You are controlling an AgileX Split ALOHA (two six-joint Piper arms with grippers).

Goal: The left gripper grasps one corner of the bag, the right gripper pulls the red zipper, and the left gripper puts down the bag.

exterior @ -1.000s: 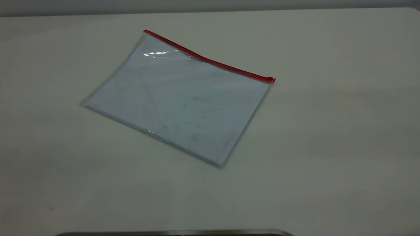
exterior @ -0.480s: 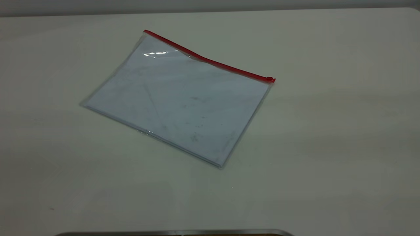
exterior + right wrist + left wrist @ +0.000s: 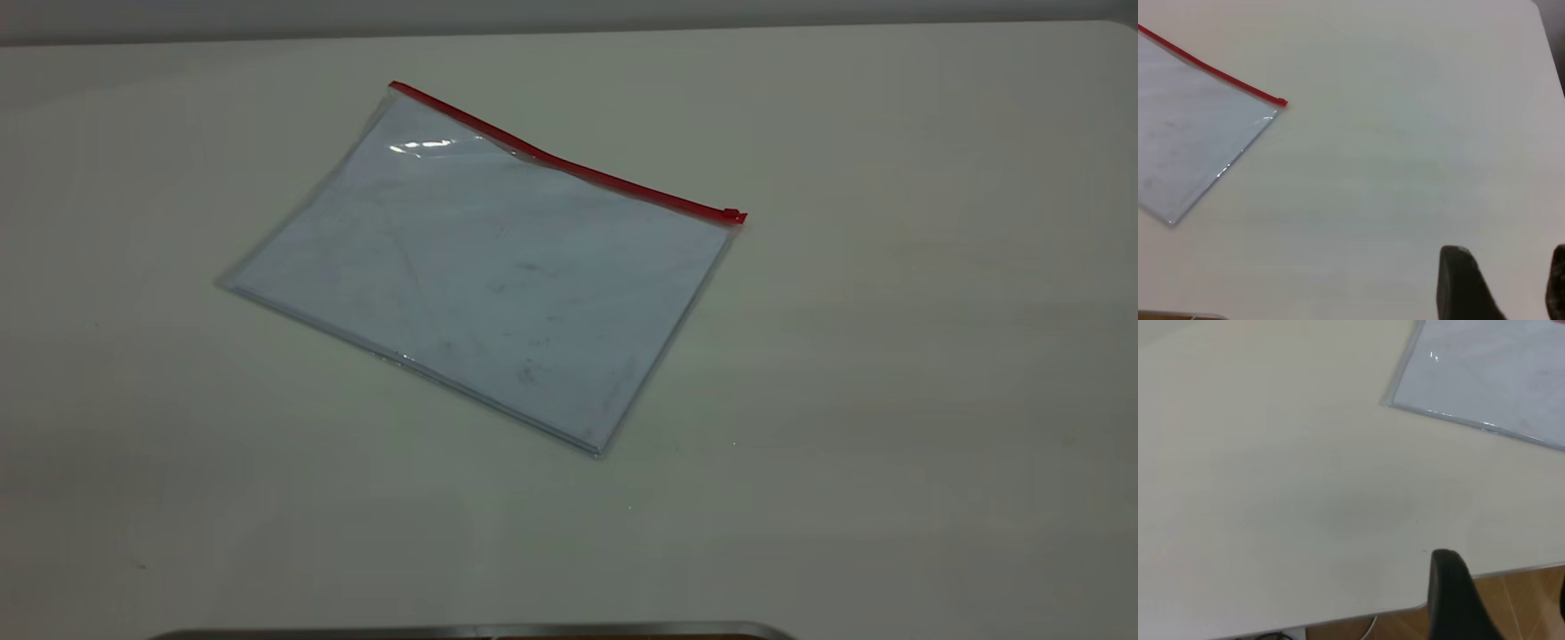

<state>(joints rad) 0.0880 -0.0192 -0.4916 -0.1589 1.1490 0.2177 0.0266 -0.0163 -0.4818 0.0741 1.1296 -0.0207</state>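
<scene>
Surface: pale table [image 3: 889, 356].
Bag: bag [image 3: 484, 276] flat, centre-left of exterior frame.
Zipper: red zipper [image 3: 560, 160] on far edge, slider at right end.
Left gripper [image 3: 1501, 600]: spread, empty, well clear of bag.
Right gripper [image 3: 1501, 283]: spread, empty, well apart.

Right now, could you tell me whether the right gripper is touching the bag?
Apart: the right wrist view shows bare table between the right gripper and the bag.

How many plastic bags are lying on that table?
1. A single clear bag lies flat near the middle of the table, with its red zipper along the far edge. Nothing stands on the table that could hide another.
</scene>
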